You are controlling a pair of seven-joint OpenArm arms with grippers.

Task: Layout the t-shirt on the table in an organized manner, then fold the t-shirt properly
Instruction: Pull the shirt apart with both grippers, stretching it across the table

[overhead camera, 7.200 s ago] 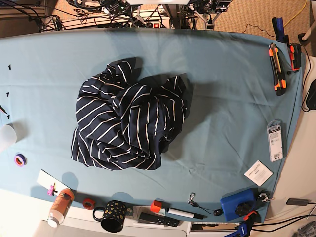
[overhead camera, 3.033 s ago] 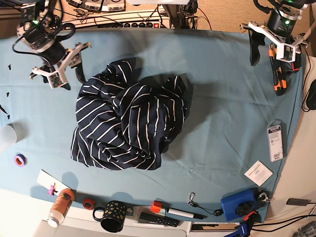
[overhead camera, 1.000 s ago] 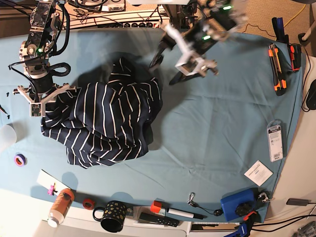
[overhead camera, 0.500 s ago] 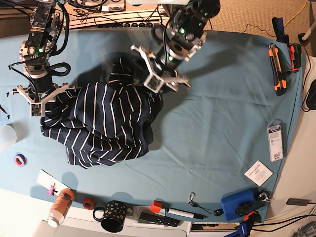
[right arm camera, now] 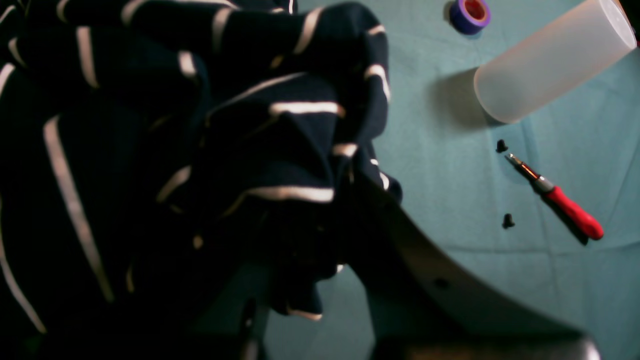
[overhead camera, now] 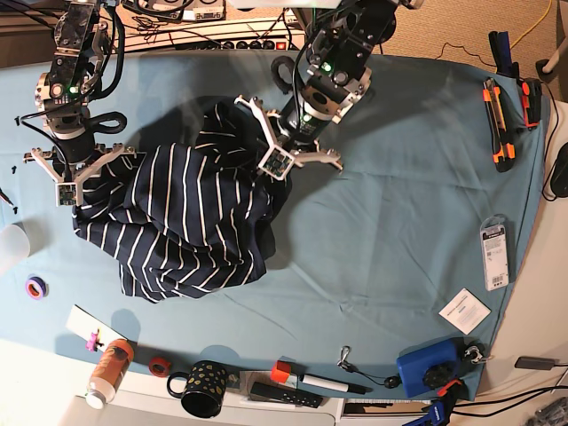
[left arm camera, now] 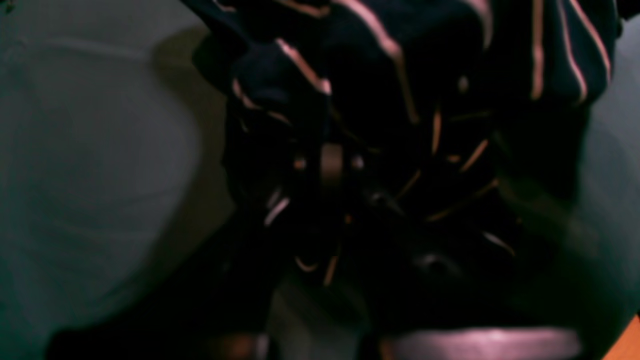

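Note:
The navy t-shirt (overhead camera: 186, 222) with thin white stripes lies crumpled on the left half of the teal table (overhead camera: 399, 222). My left gripper (overhead camera: 277, 158) is up off the table at the shirt's upper right edge. In the left wrist view, dark striped fabric (left arm camera: 400, 75) is bunched right at the jaws, so it is shut on the cloth. My right gripper (overhead camera: 73, 182) grips the shirt's upper left edge. The right wrist view shows folds of the shirt (right arm camera: 225, 150) gathered against its finger (right arm camera: 425, 280).
A frosted cup (right arm camera: 545, 65), purple tape roll (right arm camera: 469, 9), red-handled screwdriver (right arm camera: 565, 210) and small black screws (right arm camera: 501, 146) lie left of the shirt. A bottle (overhead camera: 108, 373), black mug (overhead camera: 202, 388), marker (overhead camera: 324, 383) and blue box (overhead camera: 429, 366) line the front edge. Orange cutters (overhead camera: 499, 124) lie far right.
My left gripper swung up and left from the table's back onto the shirt's upper right edge and shut there. The right gripper rose and moved to the shirt's upper left edge, and the shirt shifted left.

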